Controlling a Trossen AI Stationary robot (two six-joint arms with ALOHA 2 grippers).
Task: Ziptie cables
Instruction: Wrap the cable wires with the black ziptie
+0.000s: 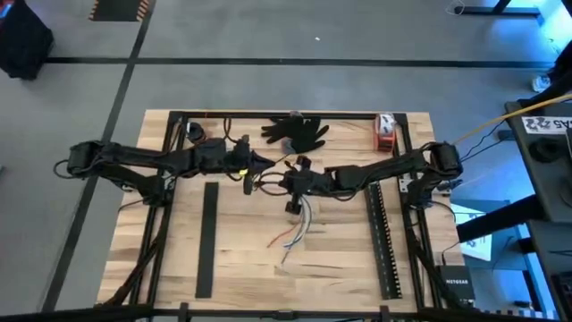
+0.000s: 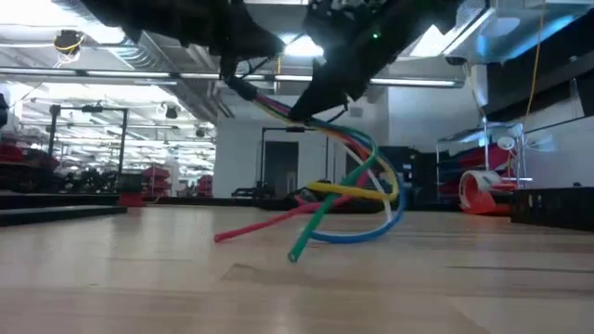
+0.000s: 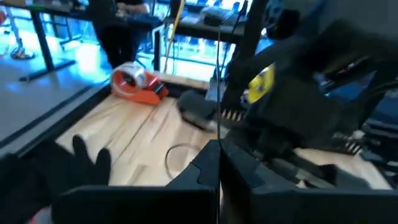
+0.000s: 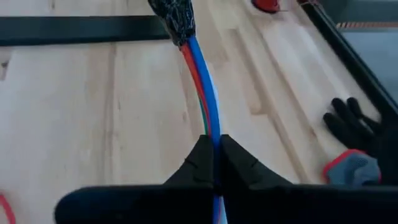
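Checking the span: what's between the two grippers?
Only the cables run between right gripper and left gripper, over bare table, per right wrist view.

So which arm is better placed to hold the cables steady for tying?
Probably the right: right gripper has its jaws shut on the cables, their loose ends resting on the table. The left gripper sits just beside.

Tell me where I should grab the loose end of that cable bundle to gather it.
Probably best to grip the cables just past the right gripper, where the strands run tight together. Farther out they splay into separate red, green, blue and yellow tails. Come down from above, fingers across the bundle. The span between the right gripper and the left gripper is held by the right gripper only, so leave it.
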